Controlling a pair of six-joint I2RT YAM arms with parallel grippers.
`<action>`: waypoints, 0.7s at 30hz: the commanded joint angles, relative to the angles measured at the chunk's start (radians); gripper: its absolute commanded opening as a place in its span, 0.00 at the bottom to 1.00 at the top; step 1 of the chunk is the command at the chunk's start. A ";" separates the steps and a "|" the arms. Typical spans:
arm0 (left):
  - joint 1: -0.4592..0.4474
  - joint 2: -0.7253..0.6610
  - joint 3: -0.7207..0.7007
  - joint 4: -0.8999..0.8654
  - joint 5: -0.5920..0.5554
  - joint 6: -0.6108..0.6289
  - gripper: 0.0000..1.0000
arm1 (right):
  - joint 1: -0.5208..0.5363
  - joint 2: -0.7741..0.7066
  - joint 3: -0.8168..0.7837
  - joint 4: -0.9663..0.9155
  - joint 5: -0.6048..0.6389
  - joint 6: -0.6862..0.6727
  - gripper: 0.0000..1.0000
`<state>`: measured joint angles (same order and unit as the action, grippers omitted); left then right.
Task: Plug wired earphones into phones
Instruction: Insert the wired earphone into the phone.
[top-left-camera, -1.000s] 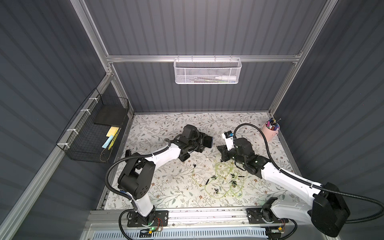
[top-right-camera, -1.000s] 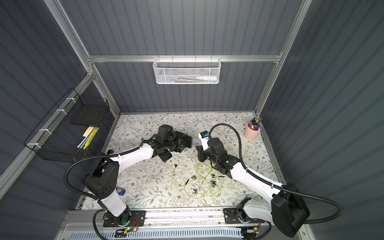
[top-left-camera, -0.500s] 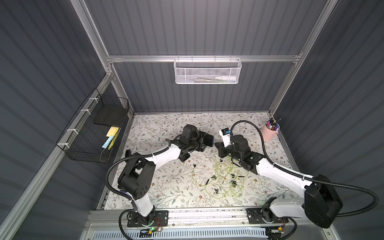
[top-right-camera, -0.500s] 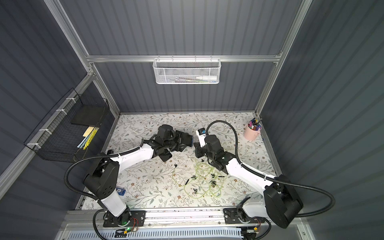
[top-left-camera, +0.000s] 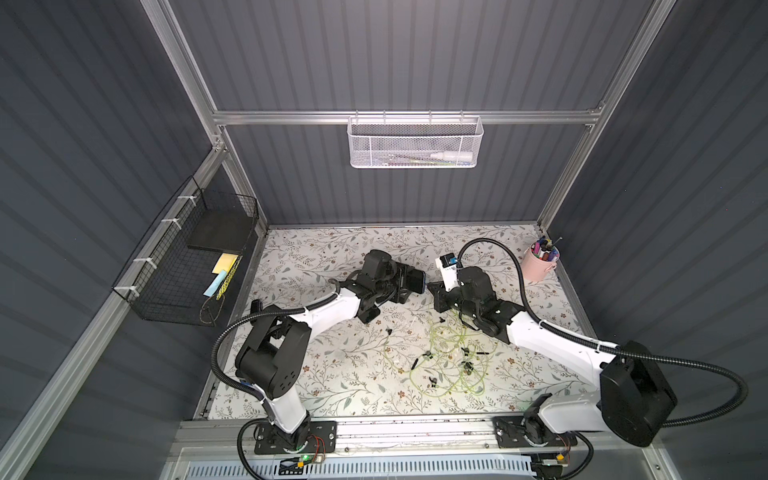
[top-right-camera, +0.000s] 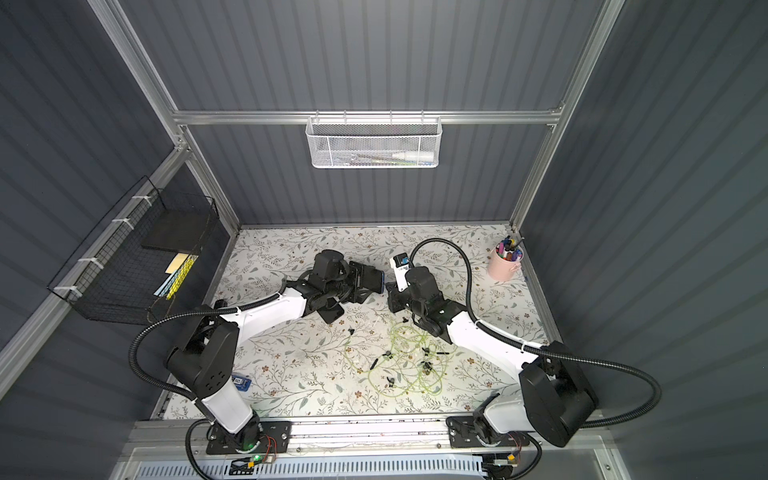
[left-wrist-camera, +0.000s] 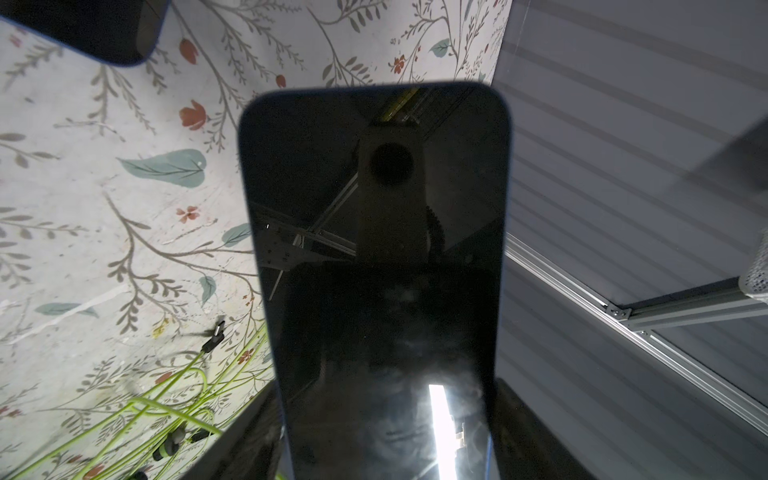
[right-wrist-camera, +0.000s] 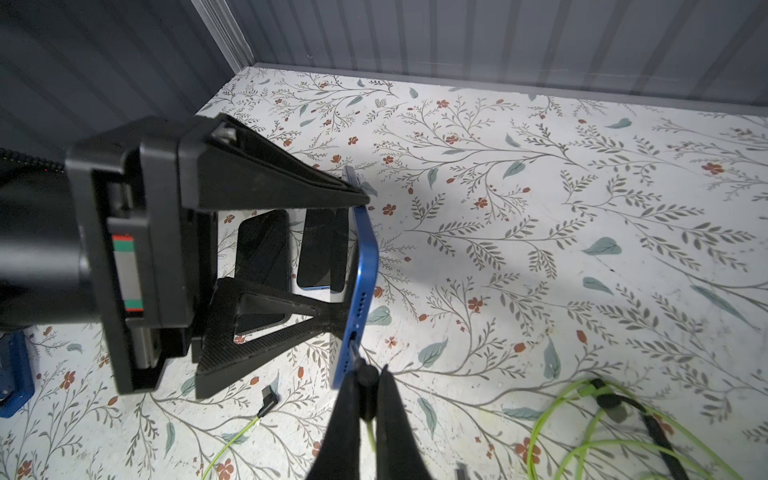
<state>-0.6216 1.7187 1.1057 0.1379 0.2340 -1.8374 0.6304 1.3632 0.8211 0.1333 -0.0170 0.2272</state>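
My left gripper (left-wrist-camera: 386, 436) is shut on a blue-edged phone (left-wrist-camera: 374, 249), gripping its two long sides and holding it off the table with its bottom edge toward the right arm; it shows in both top views (top-left-camera: 417, 279) (top-right-camera: 374, 280). My right gripper (right-wrist-camera: 368, 382) is shut on a black plug (right-wrist-camera: 365, 376) of the wired earphones. The plug's metal tip meets the port on the phone's blue bottom edge (right-wrist-camera: 361, 282). Two more phones (right-wrist-camera: 262, 249) (right-wrist-camera: 322, 249) lie flat under the left gripper. The earphones' yellow-green cables (top-left-camera: 449, 357) lie tangled on the table.
A pink cup of pens (top-left-camera: 540, 266) stands at the back right corner. A black wire basket (top-left-camera: 187, 266) hangs on the left wall and a white mesh basket (top-left-camera: 415, 143) on the back wall. A loose plug (right-wrist-camera: 268, 401) lies under the left gripper.
The right arm has swung left with the plug, up to the bottom edge of the held phone. The left arm and its phone have stayed put.
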 joint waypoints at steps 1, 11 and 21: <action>0.004 -0.027 -0.001 0.061 0.024 -0.008 0.00 | 0.002 -0.002 0.023 -0.006 0.015 0.006 0.00; 0.004 -0.019 0.005 0.077 0.029 -0.007 0.00 | 0.003 0.028 0.034 0.002 -0.003 0.021 0.00; 0.002 -0.015 0.006 0.084 0.026 0.001 0.00 | 0.002 0.052 0.053 0.002 0.008 0.057 0.00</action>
<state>-0.6151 1.7187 1.1038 0.1596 0.2298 -1.8374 0.6304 1.3945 0.8406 0.1341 -0.0154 0.2653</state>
